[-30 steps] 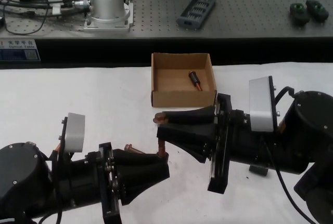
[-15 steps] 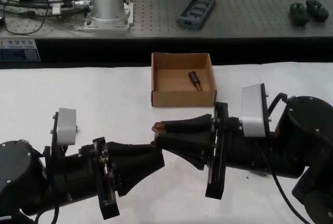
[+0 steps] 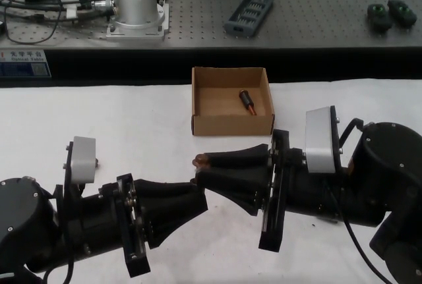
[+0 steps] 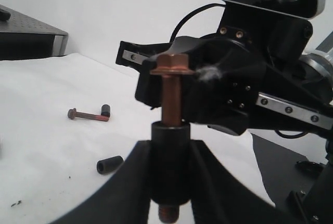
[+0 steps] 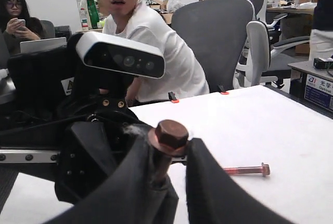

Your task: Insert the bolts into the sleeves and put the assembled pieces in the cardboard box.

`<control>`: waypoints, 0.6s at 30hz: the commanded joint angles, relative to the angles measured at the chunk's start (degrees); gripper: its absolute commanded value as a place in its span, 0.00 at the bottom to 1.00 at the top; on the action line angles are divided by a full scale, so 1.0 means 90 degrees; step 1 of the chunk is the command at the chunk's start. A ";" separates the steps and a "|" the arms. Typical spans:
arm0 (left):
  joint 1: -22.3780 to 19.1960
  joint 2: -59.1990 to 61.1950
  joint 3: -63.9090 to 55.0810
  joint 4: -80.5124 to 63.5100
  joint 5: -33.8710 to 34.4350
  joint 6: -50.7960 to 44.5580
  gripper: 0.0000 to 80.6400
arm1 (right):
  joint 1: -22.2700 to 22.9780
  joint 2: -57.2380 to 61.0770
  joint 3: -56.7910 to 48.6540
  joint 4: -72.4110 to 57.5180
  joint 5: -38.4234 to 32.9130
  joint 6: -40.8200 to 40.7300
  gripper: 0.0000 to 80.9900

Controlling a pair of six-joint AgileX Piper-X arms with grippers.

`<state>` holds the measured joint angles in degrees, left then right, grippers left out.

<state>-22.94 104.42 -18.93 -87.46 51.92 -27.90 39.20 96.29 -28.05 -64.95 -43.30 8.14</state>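
Left wrist view: a black sleeve (image 4: 169,148) is clamped by the left gripper (image 4: 170,156), with a copper bolt (image 4: 171,99) passed through it. Its shank is pinched by the right gripper (image 5: 167,167). In the high view, at 12 o'clock from both, one assembled piece (image 3: 248,101) is held in the cardboard box (image 3: 231,126).
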 commanded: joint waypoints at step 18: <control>0.0048 -0.0077 -0.0064 -0.0172 -0.0140 0.0008 0.01 | -0.0007 -0.0014 0.0026 -0.0988 0.0579 0.1302 0.83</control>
<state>-22.72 104.42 -18.93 -87.58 52.01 -28.29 39.20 96.29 -27.76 -69.05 -36.41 16.35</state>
